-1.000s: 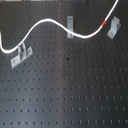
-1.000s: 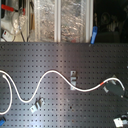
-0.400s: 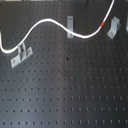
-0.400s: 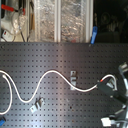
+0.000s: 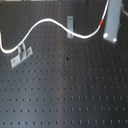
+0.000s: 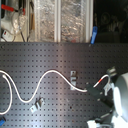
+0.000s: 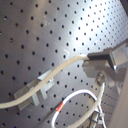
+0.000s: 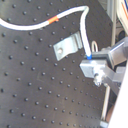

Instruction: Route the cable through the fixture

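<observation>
The cable [image 5: 45, 21] is a thin white cord that waves across the black perforated board, with its red band [image 5: 102, 23] close to my gripper [image 5: 111, 31]. In the second wrist view the cable [image 8: 30, 24] loops past the red band and runs down into my gripper [image 8: 92, 62], which is shut on its end. The fixture [image 8: 67, 46], a small angled silvery clip, lies on the board just beside the held cable. It also shows in the first wrist view [image 7: 37, 89]. In both exterior views I cannot make it out clearly next to the gripper.
A narrow straight grey strip bracket [image 5: 71, 23] stands mid-board with the cable passing by its foot. A wider clip with a flat base plate [image 5: 20, 55] sits toward the first exterior view's left. Shelves with clutter [image 6: 60, 20] stand behind the board.
The arm has come further into the second exterior view from the second exterior view's right. The cable's red-banded end now rises steeply beside the gripper.
</observation>
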Controlling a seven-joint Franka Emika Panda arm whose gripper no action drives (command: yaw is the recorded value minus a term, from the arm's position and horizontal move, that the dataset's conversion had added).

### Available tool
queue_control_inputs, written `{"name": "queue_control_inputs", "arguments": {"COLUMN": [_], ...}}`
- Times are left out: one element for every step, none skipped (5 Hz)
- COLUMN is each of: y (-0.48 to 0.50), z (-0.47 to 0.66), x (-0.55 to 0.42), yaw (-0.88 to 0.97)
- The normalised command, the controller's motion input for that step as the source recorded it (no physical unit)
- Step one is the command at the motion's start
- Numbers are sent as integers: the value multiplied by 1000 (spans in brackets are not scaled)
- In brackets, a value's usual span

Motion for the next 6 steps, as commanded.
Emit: {"name": "queue_control_inputs", "arguments": {"y": [488, 292, -70, -162, -227, -437], "z": [-4, -4, 171, 255, 234, 183], "x": [-646, -293, 154, 480, 501, 396], "yaw": [17, 0, 0, -66, -94, -97]}}
